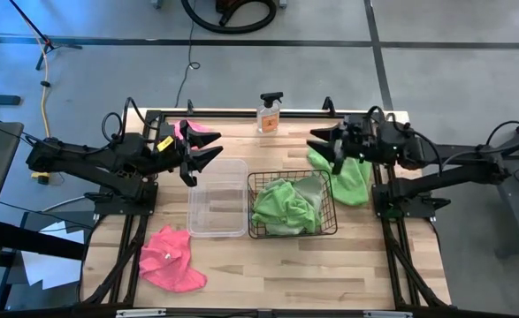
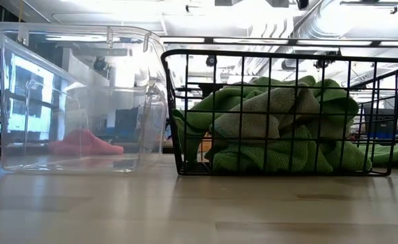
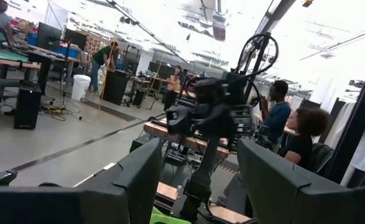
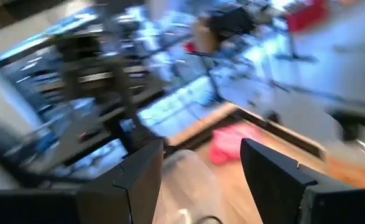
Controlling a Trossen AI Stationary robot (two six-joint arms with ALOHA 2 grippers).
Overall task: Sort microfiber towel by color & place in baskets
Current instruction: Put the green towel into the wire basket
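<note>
Take the clear plastic tub (image 1: pixel 217 197) as your landmark: your left claw (image 1: pixel 201 162) hovers above its far left corner, arm stretched level, fingers apart and empty. Your right claw (image 1: pixel 327 147) hangs beyond the black wire-mesh basket (image 1: pixel 292 204), which sits just right of the tub, also spread and empty. Crumpled green towels (image 1: pixel 281 208) fill the mesh basket; another green towel (image 1: pixel 351 179) lies right of it. One soft pink towel (image 1: pixel 171 257) sits on the wooden bench (image 1: pixel 330 265) near-left of the smooth-walled tub, another pink towel (image 1: pixel 199 133) beyond it.
</note>
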